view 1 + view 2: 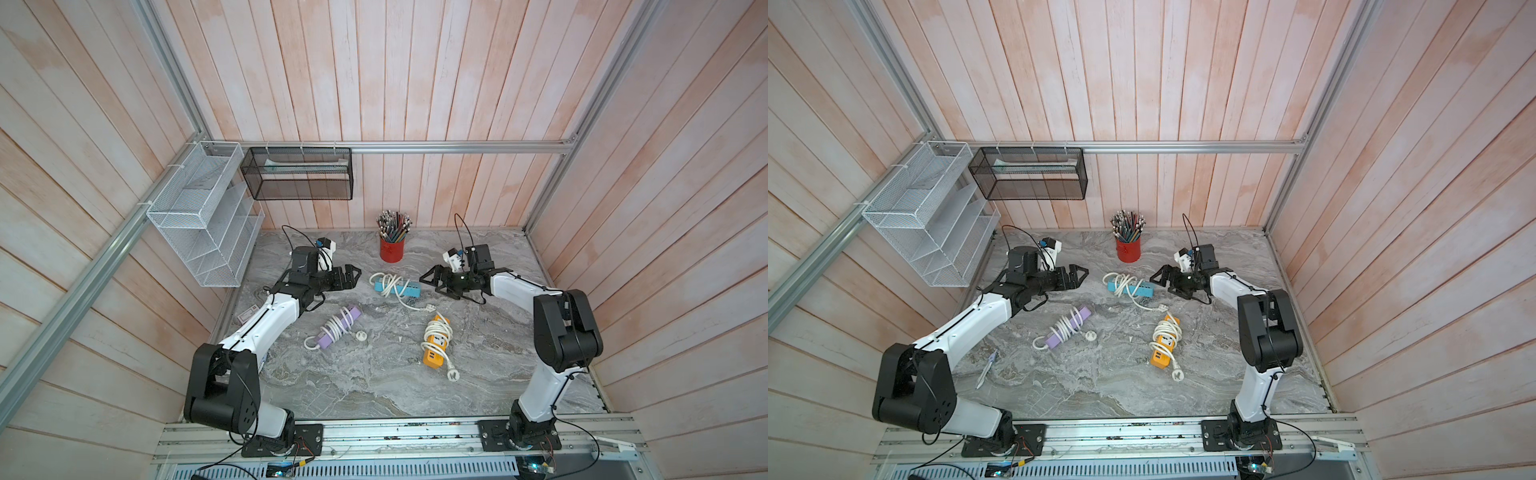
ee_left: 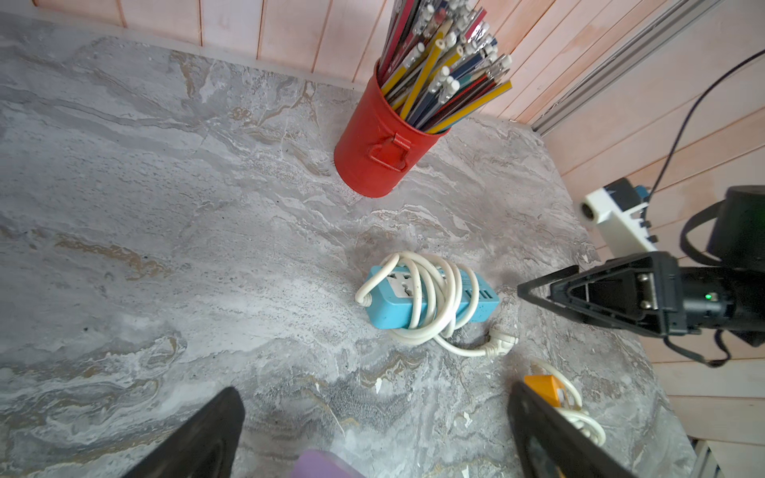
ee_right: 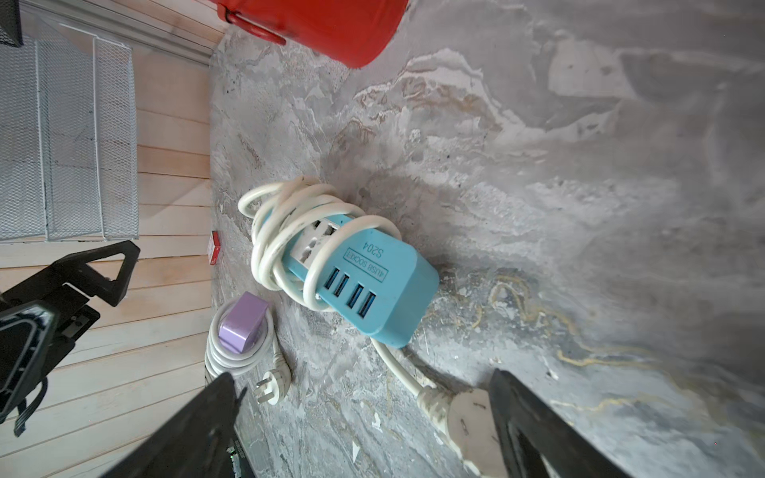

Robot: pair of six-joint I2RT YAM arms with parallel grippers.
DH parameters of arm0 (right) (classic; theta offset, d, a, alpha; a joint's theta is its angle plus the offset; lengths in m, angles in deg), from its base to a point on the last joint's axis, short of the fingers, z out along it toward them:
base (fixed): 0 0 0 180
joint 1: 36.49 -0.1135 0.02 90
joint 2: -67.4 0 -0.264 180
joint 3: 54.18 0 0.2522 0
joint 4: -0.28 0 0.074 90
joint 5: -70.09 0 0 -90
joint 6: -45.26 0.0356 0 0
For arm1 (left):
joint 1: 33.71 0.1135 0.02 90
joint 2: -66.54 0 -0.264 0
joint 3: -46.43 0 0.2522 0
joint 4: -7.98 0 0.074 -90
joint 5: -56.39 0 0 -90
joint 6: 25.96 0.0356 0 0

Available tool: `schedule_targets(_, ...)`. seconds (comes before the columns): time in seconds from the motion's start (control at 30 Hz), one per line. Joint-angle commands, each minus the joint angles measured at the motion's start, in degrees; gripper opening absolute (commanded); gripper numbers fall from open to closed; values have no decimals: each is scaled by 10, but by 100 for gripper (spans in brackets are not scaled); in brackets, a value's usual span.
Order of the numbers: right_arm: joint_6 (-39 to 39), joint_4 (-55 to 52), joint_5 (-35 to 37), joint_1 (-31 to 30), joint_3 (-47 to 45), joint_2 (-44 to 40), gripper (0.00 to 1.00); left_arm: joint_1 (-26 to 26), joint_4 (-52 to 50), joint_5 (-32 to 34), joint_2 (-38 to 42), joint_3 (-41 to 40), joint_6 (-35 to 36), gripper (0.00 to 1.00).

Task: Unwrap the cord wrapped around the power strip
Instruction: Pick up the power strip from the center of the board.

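A blue power strip (image 3: 385, 298) lies flat on the table (image 1: 374, 374), its white cord (image 3: 265, 248) wound loosely around it.

three power strips (image 1: 409, 289) (image 1: 326, 338) (image 1: 434, 357), one cup (image 1: 391, 251)

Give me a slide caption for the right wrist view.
Open right pincer facing the blue power strip, white cord wound around it, plug lying loose on the table.
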Motion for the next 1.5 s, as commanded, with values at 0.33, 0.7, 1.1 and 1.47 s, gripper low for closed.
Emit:
schedule_targets(0.33, 176, 186, -101, -2, -48, 41, 90, 2, 0, 31, 36, -10, 20, 100)
schedule_targets(0.7, 224, 206, -81, 0, -62, 64, 91, 2, 2, 33, 40, -12, 23, 100)
schedule_targets(1.1, 267, 222, -73, -14, -28, 103, 91, 2, 0, 48, 67, -18, 31, 100)
schedule_targets(1.47, 338, 319, -74, -31, -54, 116, 81, 6, 7, 53, 80, -34, 37, 100)
